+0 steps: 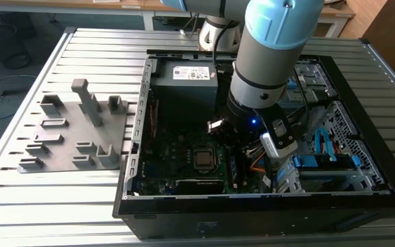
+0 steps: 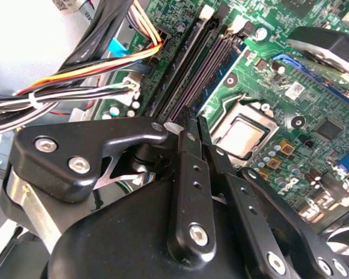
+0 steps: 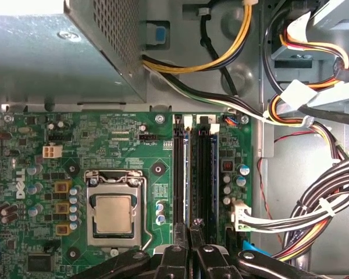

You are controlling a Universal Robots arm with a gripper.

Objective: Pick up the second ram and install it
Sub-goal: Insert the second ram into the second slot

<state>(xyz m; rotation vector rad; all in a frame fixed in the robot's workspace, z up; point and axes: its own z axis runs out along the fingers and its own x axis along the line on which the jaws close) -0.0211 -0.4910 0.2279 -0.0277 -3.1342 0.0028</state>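
Fingers [image 2: 186,174] of the gripper [image 3: 189,229] are pressed together, tips meeting, with nothing visibly pinched between them in either wrist view. They point down at the long dark memory slots [image 3: 178,174] on the green board [image 3: 122,139], beside the silver processor [image 3: 113,214]. The second ram [image 3: 202,174] seems to stand on edge in the slot just below the tips; seen edge-on, it is hard to tell from the slot. In the exterior view the arm [image 1: 266,77] reaches into the open computer case [image 1: 132,154], with the grey fixture [image 1: 74,134] well apart on the slatted table [image 1: 47,216].
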